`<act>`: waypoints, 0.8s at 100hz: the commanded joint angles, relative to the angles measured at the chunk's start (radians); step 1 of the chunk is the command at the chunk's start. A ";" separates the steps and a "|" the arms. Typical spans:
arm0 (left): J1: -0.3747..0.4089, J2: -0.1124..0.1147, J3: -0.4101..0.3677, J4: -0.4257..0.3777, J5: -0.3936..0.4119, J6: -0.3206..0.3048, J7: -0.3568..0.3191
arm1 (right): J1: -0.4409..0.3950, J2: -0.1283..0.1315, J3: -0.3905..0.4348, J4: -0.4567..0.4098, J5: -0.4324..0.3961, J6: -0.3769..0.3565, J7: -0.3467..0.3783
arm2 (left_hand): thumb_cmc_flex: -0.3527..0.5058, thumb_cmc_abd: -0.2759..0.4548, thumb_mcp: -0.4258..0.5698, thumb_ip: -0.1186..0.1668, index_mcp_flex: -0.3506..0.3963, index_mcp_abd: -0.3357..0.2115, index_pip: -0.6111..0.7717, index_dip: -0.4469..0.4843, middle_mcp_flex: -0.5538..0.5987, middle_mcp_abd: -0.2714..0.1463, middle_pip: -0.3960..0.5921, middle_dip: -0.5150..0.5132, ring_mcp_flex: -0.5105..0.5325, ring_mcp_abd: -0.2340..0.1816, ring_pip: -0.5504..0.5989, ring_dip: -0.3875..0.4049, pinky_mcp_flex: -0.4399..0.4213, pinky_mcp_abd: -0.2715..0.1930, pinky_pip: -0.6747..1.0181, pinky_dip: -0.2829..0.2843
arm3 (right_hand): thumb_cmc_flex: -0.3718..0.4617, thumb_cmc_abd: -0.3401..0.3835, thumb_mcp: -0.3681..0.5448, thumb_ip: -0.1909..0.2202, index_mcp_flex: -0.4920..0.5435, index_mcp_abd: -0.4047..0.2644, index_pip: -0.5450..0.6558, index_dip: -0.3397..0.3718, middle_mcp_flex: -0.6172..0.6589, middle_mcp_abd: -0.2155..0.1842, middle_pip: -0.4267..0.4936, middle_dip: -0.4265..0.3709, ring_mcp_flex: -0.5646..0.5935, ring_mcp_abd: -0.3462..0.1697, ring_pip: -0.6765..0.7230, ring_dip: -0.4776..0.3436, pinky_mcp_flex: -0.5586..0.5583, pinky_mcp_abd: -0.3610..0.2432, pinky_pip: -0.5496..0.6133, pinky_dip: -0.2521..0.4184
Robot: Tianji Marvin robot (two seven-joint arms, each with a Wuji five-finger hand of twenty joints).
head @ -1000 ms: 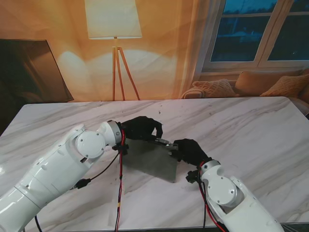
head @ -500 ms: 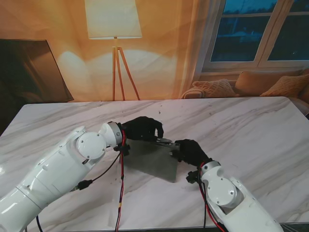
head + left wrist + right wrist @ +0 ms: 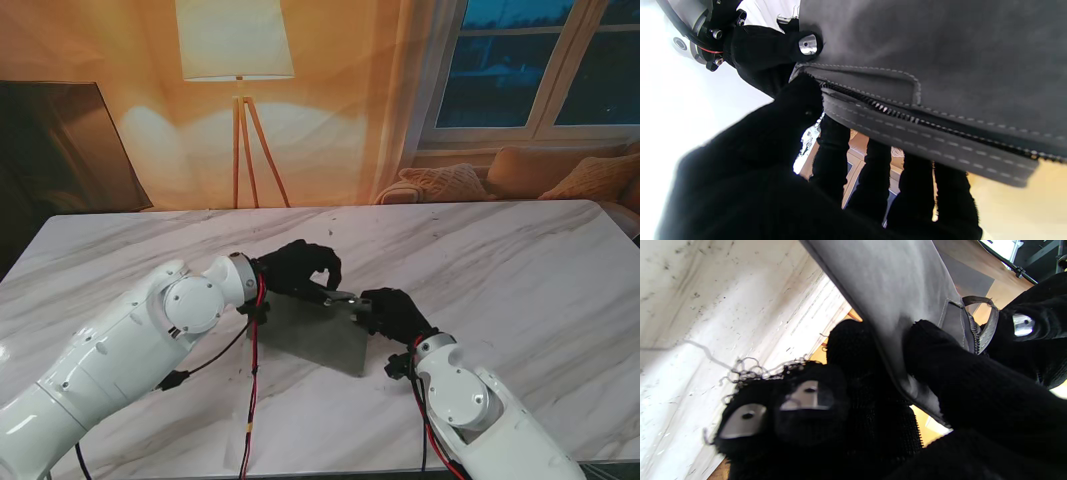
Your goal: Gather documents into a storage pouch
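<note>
A flat grey storage pouch (image 3: 315, 332) lies on the marble table (image 3: 520, 260) in front of me, its far edge lifted. My left hand (image 3: 297, 268), in a black glove, is opening at that far zipper edge. The left wrist view shows the pouch (image 3: 940, 60) with its zipper (image 3: 907, 116) running along the stitched edge, my fingers (image 3: 873, 173) curled under it and my thumb on top. My right hand (image 3: 392, 311) is shut on the pouch's far right corner; in the right wrist view the pouch (image 3: 900, 290) is pinched between thumb and fingers (image 3: 857, 350). No documents are visible.
A floor lamp (image 3: 236, 60) stands behind the table, with a dark panel (image 3: 60, 150) at far left and a sofa with cushions (image 3: 540, 175) under the window at far right. Red and black cables (image 3: 250, 390) hang from my left arm over the table.
My left hand has come down slightly and shifted a little right. The right hand has barely moved.
</note>
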 commanded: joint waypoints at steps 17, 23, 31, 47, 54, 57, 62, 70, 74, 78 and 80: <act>-0.005 -0.017 0.006 0.018 -0.016 -0.009 0.022 | -0.001 -0.006 -0.002 -0.006 0.000 0.010 0.012 | 0.075 -0.083 0.116 -0.039 -0.057 0.085 0.202 0.135 -0.039 0.017 -0.044 -0.137 0.247 0.046 -0.027 -0.138 0.203 0.028 0.028 -0.057 | 0.045 0.014 0.036 0.024 0.021 -0.054 0.021 0.000 0.029 0.084 0.023 0.000 0.018 -0.057 -0.004 -0.005 0.007 -0.030 0.125 -0.014; -0.007 -0.020 0.011 0.021 -0.031 -0.007 0.021 | -0.001 -0.006 -0.002 -0.006 0.000 0.011 0.012 | 0.094 -0.092 0.136 -0.040 -0.094 0.126 0.225 0.138 -0.047 0.023 -0.031 -0.145 0.289 0.038 0.022 -0.149 0.240 0.031 0.073 -0.110 | 0.045 0.015 0.035 0.024 0.019 -0.056 0.021 0.000 0.028 0.083 0.023 0.000 0.018 -0.057 -0.004 -0.005 0.008 -0.032 0.124 -0.014; -0.012 -0.022 0.018 0.026 -0.042 -0.004 0.019 | -0.001 -0.006 -0.003 -0.007 0.001 0.011 0.013 | 0.101 -0.091 0.166 -0.035 -0.185 0.142 0.177 0.177 -0.062 0.015 -0.016 -0.145 0.362 0.012 0.164 -0.107 0.312 0.037 0.191 -0.103 | 0.044 0.018 0.032 0.024 0.018 -0.060 0.020 0.000 0.027 0.082 0.023 -0.001 0.018 -0.059 -0.005 -0.006 0.008 -0.033 0.124 -0.013; -0.013 -0.025 0.023 0.029 -0.055 0.000 0.019 | -0.001 -0.006 -0.002 -0.008 0.001 0.015 0.013 | 0.034 0.012 0.241 0.071 -0.339 0.074 -0.156 0.195 -0.039 0.032 0.008 -0.141 0.421 -0.073 0.486 0.060 0.364 0.015 0.301 -0.024 | 0.045 0.019 0.029 0.025 0.016 -0.064 0.020 -0.001 0.026 0.081 0.024 -0.001 0.018 -0.061 -0.007 -0.007 0.008 -0.034 0.123 -0.012; -0.014 -0.024 0.023 0.028 -0.050 -0.002 0.019 | -0.002 -0.006 -0.001 -0.010 0.001 0.017 0.012 | 0.061 -0.001 0.244 0.051 -0.364 0.046 -0.316 0.068 0.001 0.012 0.036 -0.125 0.437 -0.112 0.566 0.108 0.366 -0.002 0.311 0.024 | 0.044 0.021 0.027 0.025 0.015 -0.063 0.019 -0.002 0.026 0.079 0.025 -0.001 0.018 -0.062 -0.007 -0.007 0.008 -0.034 0.123 -0.012; -0.014 -0.024 0.023 0.029 -0.045 -0.005 0.022 | -0.002 -0.006 -0.002 -0.009 0.000 0.018 0.011 | 0.074 -0.008 0.245 0.042 -0.349 0.049 -0.329 0.042 0.013 0.008 0.046 -0.118 0.438 -0.123 0.582 0.119 0.362 -0.007 0.309 0.037 | 0.044 0.021 0.027 0.025 0.015 -0.064 0.019 -0.002 0.026 0.079 0.025 -0.001 0.018 -0.062 -0.008 -0.007 0.008 -0.034 0.123 -0.012; -0.015 -0.023 0.022 0.027 -0.031 -0.004 0.026 | -0.002 -0.006 -0.002 -0.010 0.000 0.020 0.011 | 0.093 -0.014 0.248 0.030 -0.322 0.054 -0.376 -0.011 0.037 0.008 0.063 -0.107 0.455 -0.142 0.609 0.134 0.371 -0.014 0.316 0.054 | 0.044 0.022 0.026 0.026 0.015 -0.064 0.020 -0.002 0.025 0.078 0.026 -0.002 0.018 -0.065 -0.009 -0.008 0.008 -0.034 0.123 -0.012; -0.016 -0.021 0.021 0.022 -0.016 0.003 0.026 | -0.003 -0.006 -0.003 -0.012 0.002 0.023 0.014 | 0.118 -0.022 0.253 0.023 -0.259 0.065 -0.458 -0.133 0.137 0.004 0.105 -0.031 0.496 -0.164 0.648 0.147 0.401 -0.013 0.333 0.072 | 0.045 0.023 0.025 0.026 0.013 -0.062 0.018 -0.004 0.025 0.078 0.026 -0.002 0.019 -0.066 -0.009 -0.008 0.007 -0.035 0.122 -0.012; -0.016 -0.021 0.020 0.020 -0.016 0.008 0.024 | -0.002 -0.006 -0.003 -0.013 0.003 0.024 0.014 | 0.143 -0.051 0.232 -0.013 -0.222 0.070 -0.499 -0.184 0.223 0.006 0.087 0.068 0.517 -0.167 0.661 0.161 0.414 -0.006 0.343 0.081 | 0.045 0.023 0.024 0.026 0.013 -0.062 0.018 -0.006 0.025 0.078 0.026 -0.002 0.019 -0.066 -0.009 -0.008 0.007 -0.035 0.122 -0.012; -0.017 -0.021 0.021 0.019 -0.017 0.013 0.022 | -0.002 -0.006 -0.003 -0.013 0.003 0.024 0.014 | 0.164 -0.085 0.205 -0.040 -0.182 0.079 -0.521 -0.208 0.299 0.007 0.079 0.129 0.535 -0.164 0.673 0.174 0.424 0.000 0.351 0.087 | 0.045 0.023 0.023 0.026 0.013 -0.063 0.018 -0.007 0.025 0.078 0.026 -0.002 0.019 -0.066 -0.009 -0.008 0.007 -0.035 0.122 -0.012; -0.019 -0.020 0.022 0.019 -0.017 0.015 0.020 | -0.002 -0.006 -0.003 -0.013 0.003 0.024 0.014 | 0.165 -0.101 0.188 -0.048 -0.155 0.085 -0.532 -0.219 0.340 0.004 0.071 0.178 0.546 -0.163 0.679 0.184 0.428 0.003 0.353 0.091 | 0.045 0.023 0.023 0.026 0.013 -0.062 0.018 -0.007 0.025 0.078 0.026 -0.002 0.019 -0.066 -0.009 -0.008 0.007 -0.035 0.122 -0.012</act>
